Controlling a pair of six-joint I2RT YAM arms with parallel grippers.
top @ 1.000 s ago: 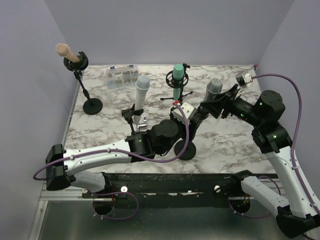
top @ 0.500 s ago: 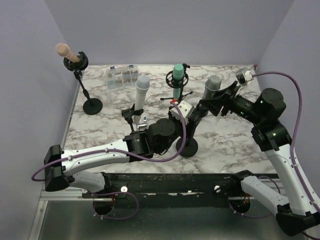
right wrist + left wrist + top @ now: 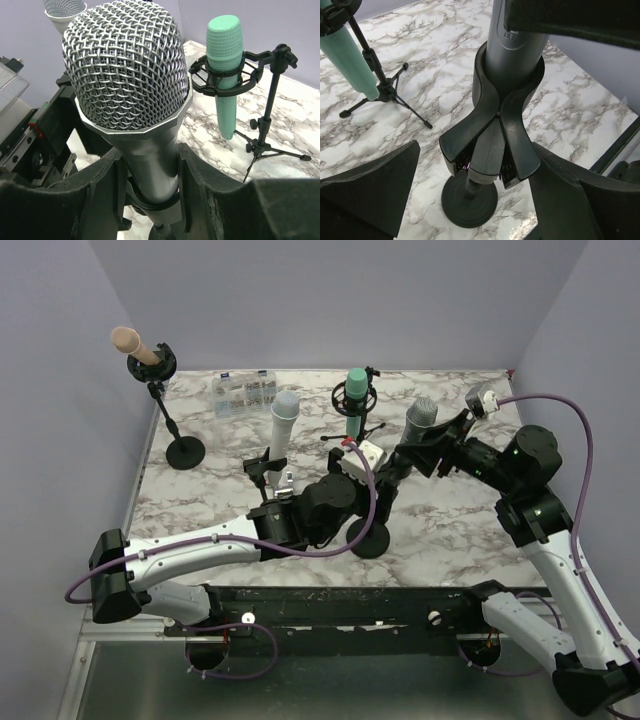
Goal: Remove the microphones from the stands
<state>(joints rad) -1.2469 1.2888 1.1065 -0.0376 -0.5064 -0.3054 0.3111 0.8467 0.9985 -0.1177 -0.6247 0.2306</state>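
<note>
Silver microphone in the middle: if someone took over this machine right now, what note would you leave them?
Right gripper: shut on the silver microphone, just below its mesh head.
Left gripper: open, fingers either side of the stand's clip, not touching.
Done: microphone grasped; it sits in the clip, stand base on the table.
Left: lift it out, probably bracing the stand.

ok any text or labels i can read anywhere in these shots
Nothing can be read for certain.
Grey mic: a small embossed mark on the body near the top of the left wrist view, too blurred and cut off to read.
Clear box: small dark labels along its back edge, too small to read.
No other writing shows in any view.
</note>
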